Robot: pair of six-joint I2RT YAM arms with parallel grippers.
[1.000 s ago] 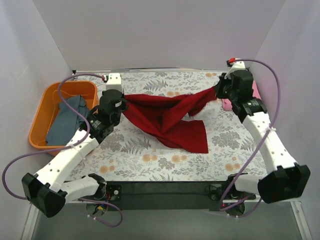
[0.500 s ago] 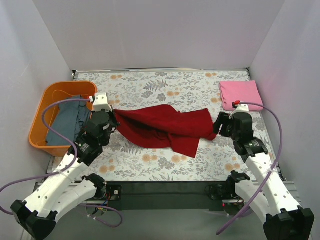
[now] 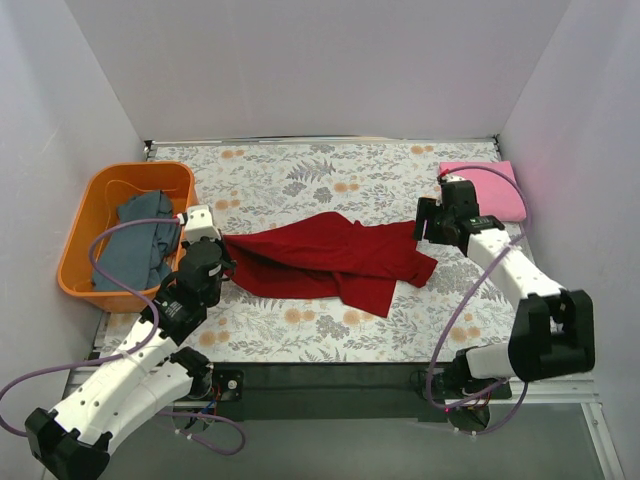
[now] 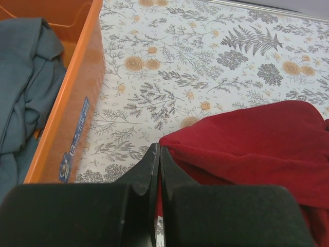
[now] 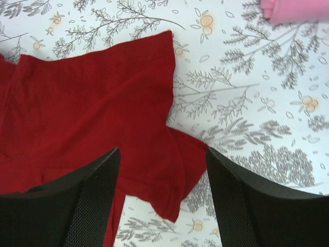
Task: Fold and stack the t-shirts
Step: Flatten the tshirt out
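Observation:
The dark red t-shirt lies rumpled across the middle of the floral tablecloth. My left gripper is shut on the shirt's left edge, and the left wrist view shows red cloth pinched between the closed fingers. My right gripper hangs open just above the shirt's right end, with nothing between its fingers. A folded pink t-shirt lies at the back right corner. A grey-blue t-shirt sits crumpled in the basket.
The orange plastic basket stands at the left edge of the table, its wall close beside my left gripper. White walls enclose the table on three sides. The pink t-shirt's edge shows just beyond my right gripper.
The red shirt, held stretched in the air between both grippers, has come down onto the table. My right gripper opened, let go and drew back. The left arm pulled back toward the near left.

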